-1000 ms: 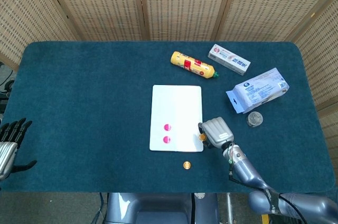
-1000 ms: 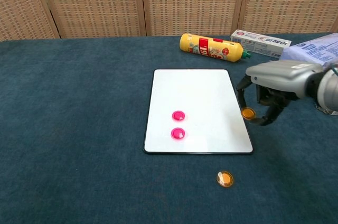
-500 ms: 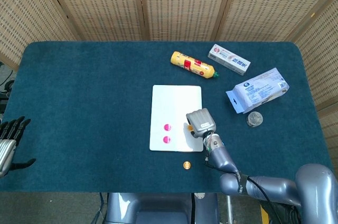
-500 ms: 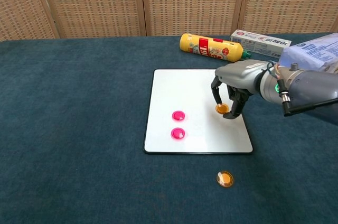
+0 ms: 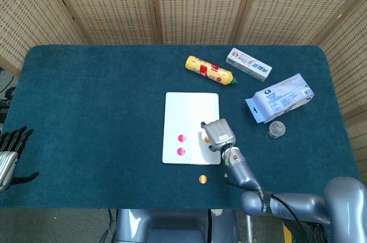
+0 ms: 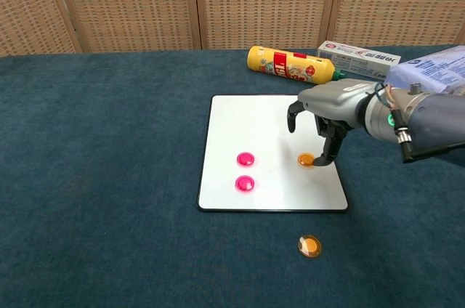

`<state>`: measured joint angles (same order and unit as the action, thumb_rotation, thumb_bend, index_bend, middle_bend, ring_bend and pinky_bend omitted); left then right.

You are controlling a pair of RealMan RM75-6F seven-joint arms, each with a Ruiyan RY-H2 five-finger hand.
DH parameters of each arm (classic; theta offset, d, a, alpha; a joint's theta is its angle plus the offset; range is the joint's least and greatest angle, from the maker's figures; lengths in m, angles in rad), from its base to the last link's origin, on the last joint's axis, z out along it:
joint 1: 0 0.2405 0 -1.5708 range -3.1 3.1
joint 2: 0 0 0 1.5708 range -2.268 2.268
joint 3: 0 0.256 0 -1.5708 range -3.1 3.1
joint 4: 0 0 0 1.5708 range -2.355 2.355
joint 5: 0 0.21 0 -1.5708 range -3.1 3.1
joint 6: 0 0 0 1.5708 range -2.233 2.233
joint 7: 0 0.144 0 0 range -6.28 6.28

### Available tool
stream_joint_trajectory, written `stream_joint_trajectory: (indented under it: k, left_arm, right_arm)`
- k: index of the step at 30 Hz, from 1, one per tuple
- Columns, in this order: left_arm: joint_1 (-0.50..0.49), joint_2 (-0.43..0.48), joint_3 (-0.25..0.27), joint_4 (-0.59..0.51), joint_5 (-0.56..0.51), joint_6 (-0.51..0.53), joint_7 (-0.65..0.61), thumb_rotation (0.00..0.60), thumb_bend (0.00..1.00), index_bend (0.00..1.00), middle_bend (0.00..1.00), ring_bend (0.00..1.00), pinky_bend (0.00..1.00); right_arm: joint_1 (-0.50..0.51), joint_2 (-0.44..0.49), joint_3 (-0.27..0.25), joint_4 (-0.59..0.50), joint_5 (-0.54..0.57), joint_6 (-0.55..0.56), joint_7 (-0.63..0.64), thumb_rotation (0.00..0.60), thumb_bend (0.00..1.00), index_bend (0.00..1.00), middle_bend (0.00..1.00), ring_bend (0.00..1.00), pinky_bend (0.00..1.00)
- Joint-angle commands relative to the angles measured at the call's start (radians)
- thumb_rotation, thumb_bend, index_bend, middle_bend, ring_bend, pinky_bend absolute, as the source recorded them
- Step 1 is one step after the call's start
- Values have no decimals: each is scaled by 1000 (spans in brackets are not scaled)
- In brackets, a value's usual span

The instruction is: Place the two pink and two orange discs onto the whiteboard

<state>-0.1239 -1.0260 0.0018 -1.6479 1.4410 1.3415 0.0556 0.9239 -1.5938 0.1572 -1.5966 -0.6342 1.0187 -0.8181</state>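
Orange disc [image 6: 306, 159] sits on whiteboard [image 6: 247, 116] under right hand [image 6: 323, 115], fingers apart, holding nothing. 2nd orange disc [image 6: 309, 245] on counter [image 6: 109, 177], nearer robot, right-hand side.

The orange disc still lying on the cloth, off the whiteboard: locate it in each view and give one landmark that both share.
Head view: the loose orange disc lies on the blue cloth just below the whiteboard, near its lower right corner.
Chest view: the same disc lies low, right of centre, below the whiteboard's near edge.
Shared landmark: the two pink discs on the whiteboard.
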Motion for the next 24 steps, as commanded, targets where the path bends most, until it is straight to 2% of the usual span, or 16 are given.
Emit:
stream_joint_trajectory:
  k: [1,6,11,16,24]
  left_arm:
    - [2,1,2,0,5,4,-3,600,0,0,0,0,0]
    - [6,3,6,-1,17,14,-8,600,0,0,0,0,0]
    - [14,2,10,-1,31,32,-8,600,0,0,0,0,0]
    - [16,-2,14,-3,40,37,3,600,0,0,0,0,0]
    - [11,-4,10,-1,27,26,10,600,0,0,0,0,0]
  right_arm:
    - [-31,45,-20,-65,-66,28,46,600,298,275,1000,939,1000]
    - [-103,127,-97,-190,-208,29,142,600,311,316,1000,939,1000]
    - [-166,162,-180,-238,-354,26,226,600,311,333,1000,940,1000]
    - [-189,149,-208,-235,-417,18,253,600,311,345,1000,943,1000]
    - [-195,83,-212,-215,-413,-2,226,600,337,353,1000,943,1000]
